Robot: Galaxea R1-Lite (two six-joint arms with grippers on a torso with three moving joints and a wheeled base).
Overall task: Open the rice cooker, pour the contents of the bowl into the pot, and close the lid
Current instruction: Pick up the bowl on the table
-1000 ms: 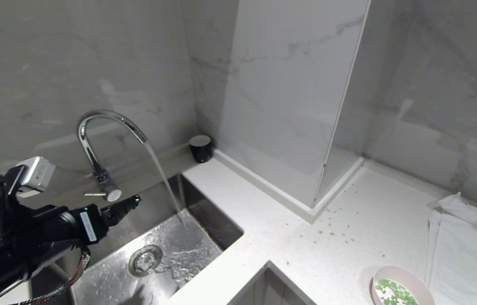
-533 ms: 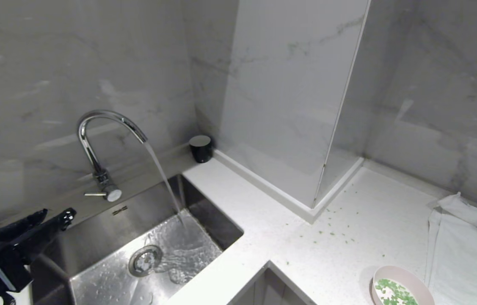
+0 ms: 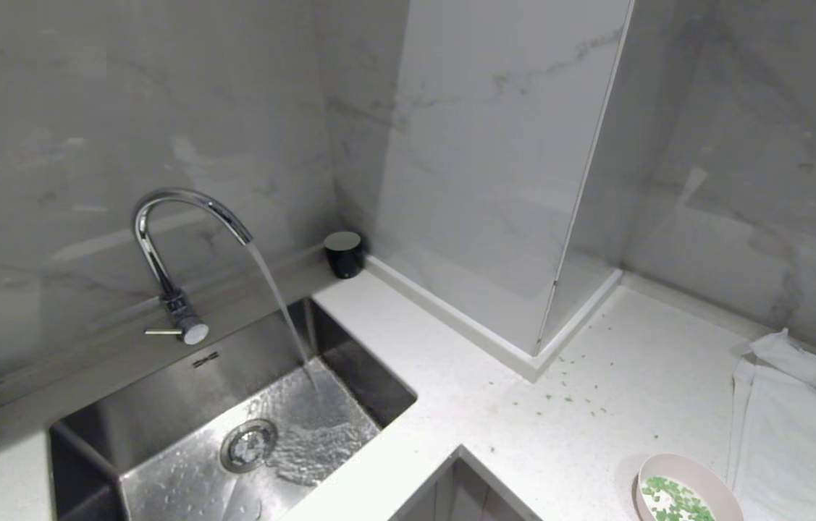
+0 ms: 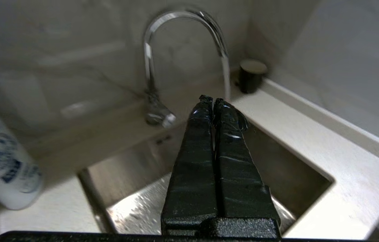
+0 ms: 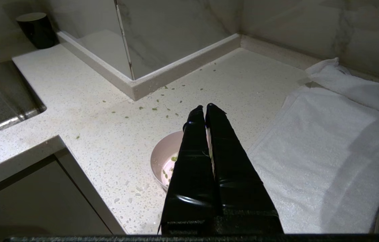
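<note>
Small pale pink round bowl [image 3: 690, 489] holding green and white bits [image 3: 672, 501] sits at 5 o'clock on the white speckled countertop [image 3: 451, 362], beside a white towel [image 3: 798, 427]. My right gripper [image 5: 205, 106] hangs above it, fingers pressed together, empty. My left gripper [image 4: 212, 99], pressed together too, points at the running chrome tap [image 3: 176, 239] over the steel sink [image 3: 161, 405], 9 o'clock.

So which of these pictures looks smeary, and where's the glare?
Left wrist view: faucet and white bottle are smeared, though the left gripper is crisp. Head view: glare glints off the wet sink. Right wrist view: sharp, towel shadowed.
</note>
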